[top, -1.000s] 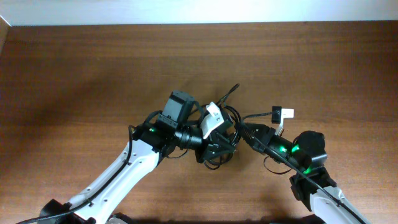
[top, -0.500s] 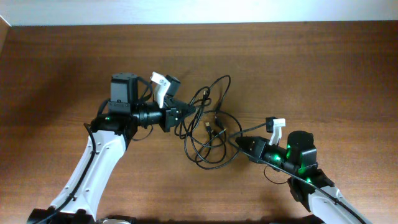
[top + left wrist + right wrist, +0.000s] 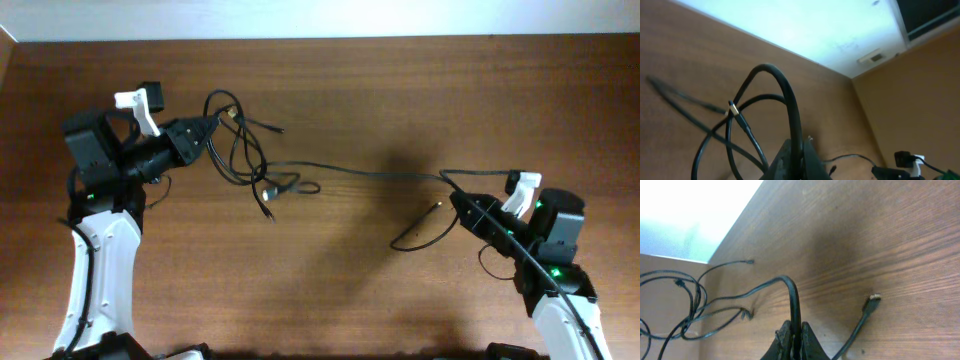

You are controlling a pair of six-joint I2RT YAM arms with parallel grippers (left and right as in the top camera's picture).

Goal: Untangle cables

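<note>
- The left fingers point(image 3: 198, 133) are pressed together on a loop of the cables point(image 3: 791, 102), held at the far left of the desk point(image 3: 330, 300). Most of the tangle hangs just beside them, its loops crossing one another.
- The right fingers point(image 3: 468, 207) pinch a second stretch of cord near the right side. A gold-tipped plug end point(image 3: 873, 298) lies loose on the desk close by.
- One strand point(image 3: 360, 171) runs almost straight between the two grips. The arms stand well apart, which I judge is meant to draw the cords lengthwise out of the knot.
- The right end looks mostly freed, while the crossings gather at the left, so the untangling seems partly done.
- No brand, label or writing can be read in any view. The only marks are small green lights point(image 3: 545, 270) on the arms.
</note>
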